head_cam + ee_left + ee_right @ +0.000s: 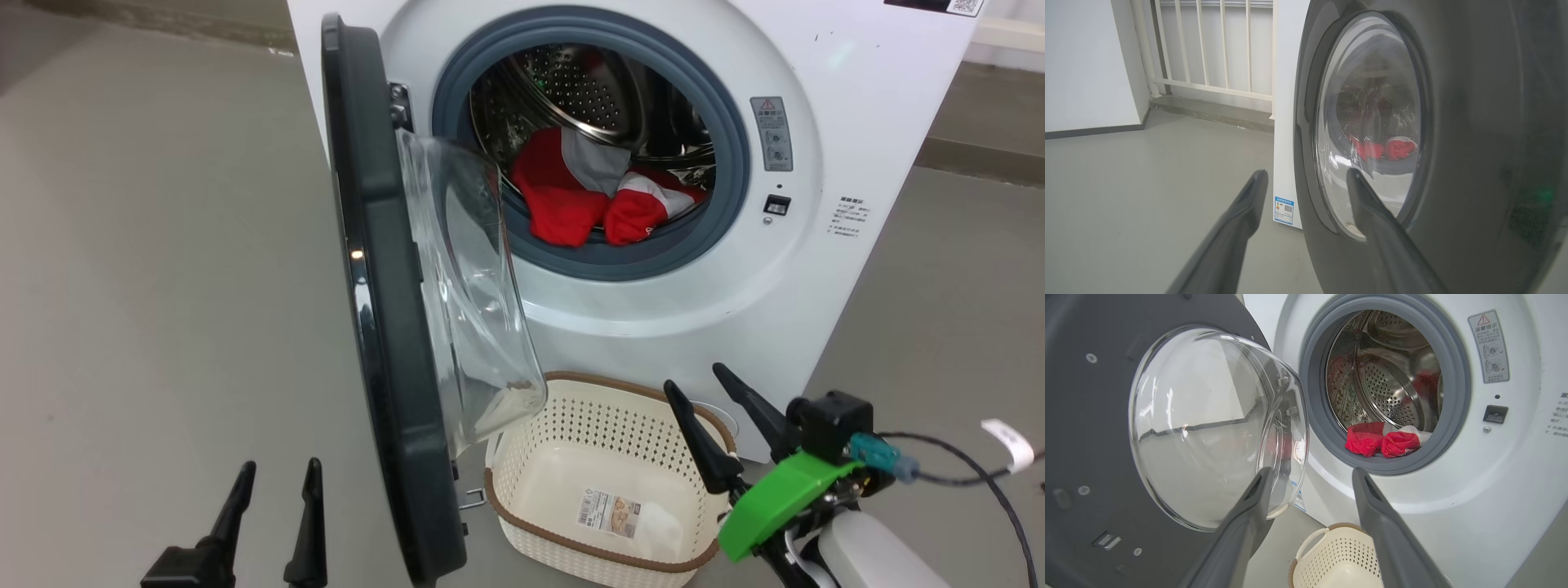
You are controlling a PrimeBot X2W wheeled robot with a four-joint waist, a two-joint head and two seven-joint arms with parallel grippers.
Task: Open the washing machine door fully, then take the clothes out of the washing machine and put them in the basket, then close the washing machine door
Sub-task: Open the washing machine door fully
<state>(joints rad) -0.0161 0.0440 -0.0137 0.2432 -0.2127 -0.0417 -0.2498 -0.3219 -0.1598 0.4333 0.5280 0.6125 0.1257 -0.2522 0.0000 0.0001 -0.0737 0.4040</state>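
Grey floor [122, 286] holds the basket [522, 461] just below the washing machine [816, 278], probably for short carrying; left pincer [281, 464] and right pincer [694, 376] stand released.

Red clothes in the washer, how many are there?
2 that I can tell: the left red bundle at the front of the drum, and the right red bundle touching it. They overlap, so more may be hidden.

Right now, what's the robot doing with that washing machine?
It is set to unload laundry. The washing machine door stands open, and the red clothes lie in the drum, not yet taken out. The basket sits empty below. The left end effector and the right end effector are open, holding nothing.
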